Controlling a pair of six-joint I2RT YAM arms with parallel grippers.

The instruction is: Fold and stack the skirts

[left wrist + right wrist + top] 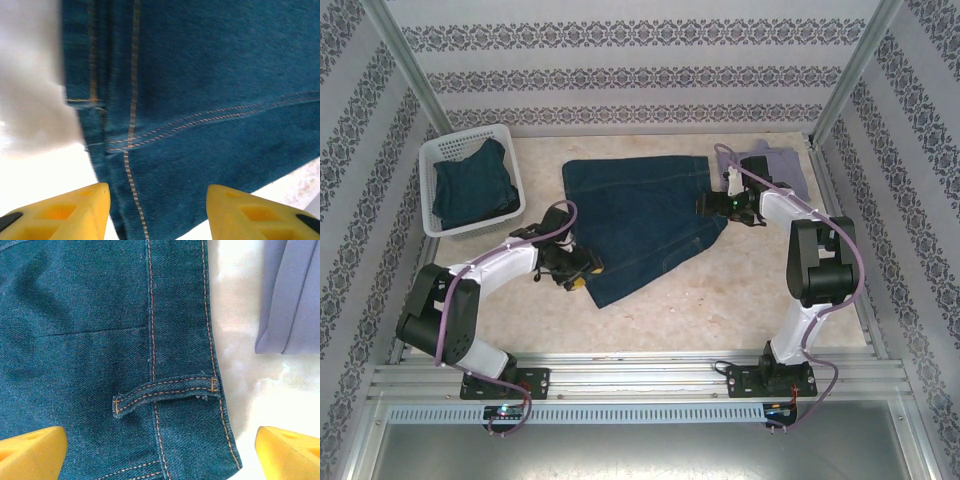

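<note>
A dark teal-blue denim skirt [640, 225] lies spread flat mid-table, its orange stitching plain in the left wrist view [200, 100]. My left gripper [580, 270] is low at the skirt's near-left edge, open, with denim between the yellow fingertips [157, 215]. At the skirt's right corner my right gripper [708, 207] is open over the waistband, and a belt loop [165, 395] lies just ahead of the gripper [160, 460]. The light grey-lavender skirt [775, 170] lies folded at the back right, with its edge in the right wrist view [295, 295]. Another dark garment [470, 185] sits in the basket.
A white plastic mesh basket [432, 160] stands at the back left. Patterned walls and metal posts enclose the table [720, 310] on three sides. Bare tabletop stretches in front of the skirt toward the arm bases.
</note>
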